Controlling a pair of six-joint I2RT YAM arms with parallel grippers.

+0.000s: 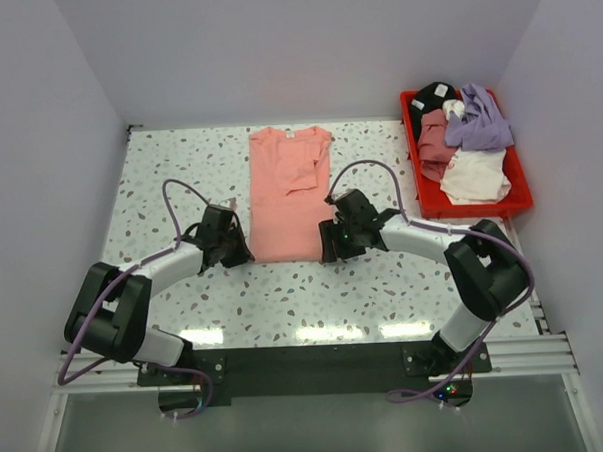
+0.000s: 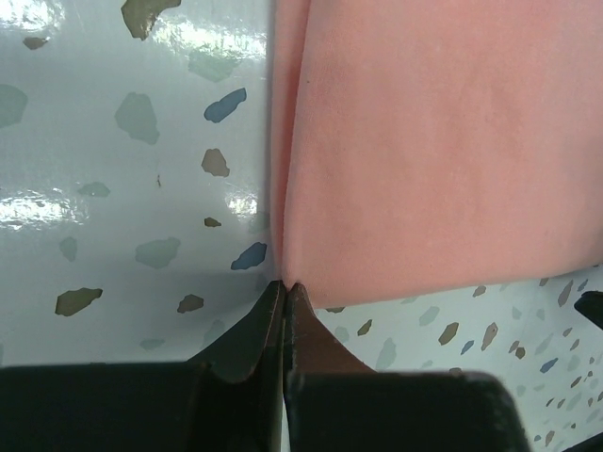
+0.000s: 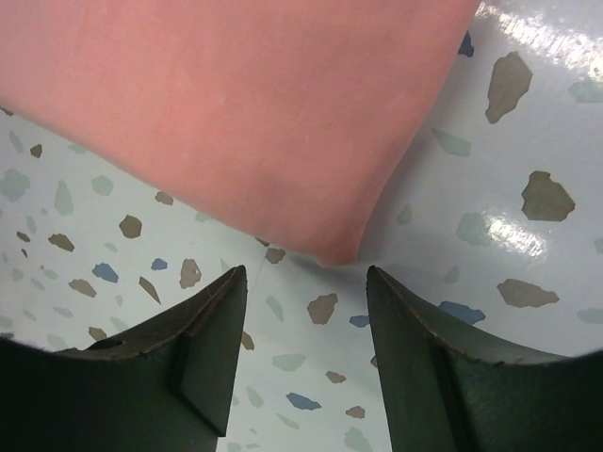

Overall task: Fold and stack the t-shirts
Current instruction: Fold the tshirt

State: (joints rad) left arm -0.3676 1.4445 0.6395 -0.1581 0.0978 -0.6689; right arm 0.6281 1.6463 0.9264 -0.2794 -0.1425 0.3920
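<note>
A salmon t-shirt (image 1: pixel 290 191) lies flat in a long folded strip on the speckled table, collar at the far end. My left gripper (image 1: pixel 247 256) sits at the shirt's near left corner. In the left wrist view its jaws (image 2: pixel 285 285) are pressed together right at the tip of the salmon cloth (image 2: pixel 433 141). My right gripper (image 1: pixel 329 253) is at the near right corner. Its jaws (image 3: pixel 306 270) stand apart, and the rounded corner of the shirt (image 3: pixel 236 113) lies just ahead of the gap, apart from both fingers.
A red bin (image 1: pixel 521 204) at the far right holds lavender (image 1: pixel 480 118), white (image 1: pixel 474 175), dusty rose (image 1: pixel 436 140) and black (image 1: pixel 434 95) t-shirts in a heap. White walls close in the table on the left, back and right.
</note>
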